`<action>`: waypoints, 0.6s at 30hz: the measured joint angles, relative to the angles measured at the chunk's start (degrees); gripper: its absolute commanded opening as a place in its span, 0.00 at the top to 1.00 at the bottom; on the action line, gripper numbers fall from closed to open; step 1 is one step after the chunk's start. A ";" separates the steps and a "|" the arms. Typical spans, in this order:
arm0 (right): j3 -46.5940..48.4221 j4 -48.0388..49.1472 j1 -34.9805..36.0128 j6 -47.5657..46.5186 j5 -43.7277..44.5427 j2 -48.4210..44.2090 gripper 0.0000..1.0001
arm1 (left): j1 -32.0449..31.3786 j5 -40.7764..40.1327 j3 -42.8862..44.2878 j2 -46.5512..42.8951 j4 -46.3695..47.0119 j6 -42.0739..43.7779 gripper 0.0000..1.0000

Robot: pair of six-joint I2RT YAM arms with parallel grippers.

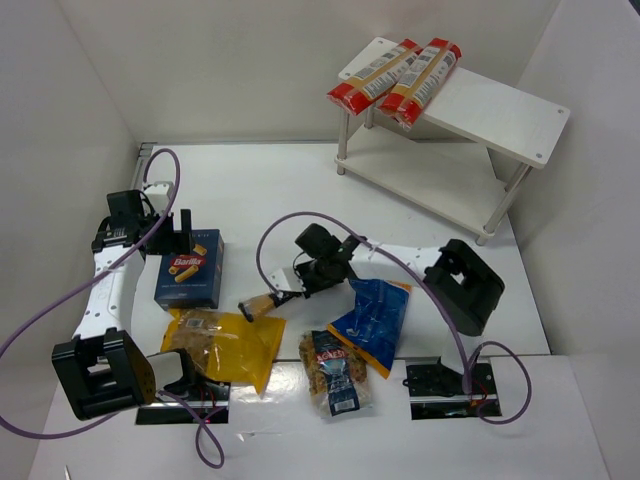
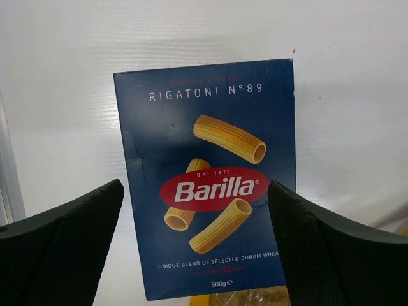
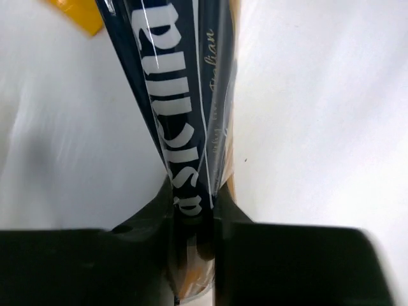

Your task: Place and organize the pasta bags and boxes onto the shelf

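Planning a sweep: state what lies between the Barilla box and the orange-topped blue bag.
The long tan-and-navy pack, clamped in the right gripper, lies between the Barilla box and the blue bag; the top view shows it.

Showing dark blue with a red oval on the Barilla rigatoni box (image 2: 210, 185); navy with white lettering on the long pack (image 3: 185, 127).

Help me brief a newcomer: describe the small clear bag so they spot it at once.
Go to the middle of the near edge of the table. The small clear bag lies right of the yellow bag and beside the blue bag. It is see-through, showing brown pasta behind a blue label.
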 measured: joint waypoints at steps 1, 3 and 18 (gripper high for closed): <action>1.99 -0.39 -0.74 0.52 -1.03 1.40 1.00 | 0.00 -0.02 0.00 0.00 0.00 0.00 0.01; 5.60 -3.10 -2.82 3.41 -3.26 3.76 1.00 | 0.00 -0.04 0.00 0.00 0.00 0.02 0.01; 21.99 -15.04 -20.50 27.17 -16.00 3.17 1.00 | 0.00 0.96 0.00 -0.68 0.00 0.04 0.01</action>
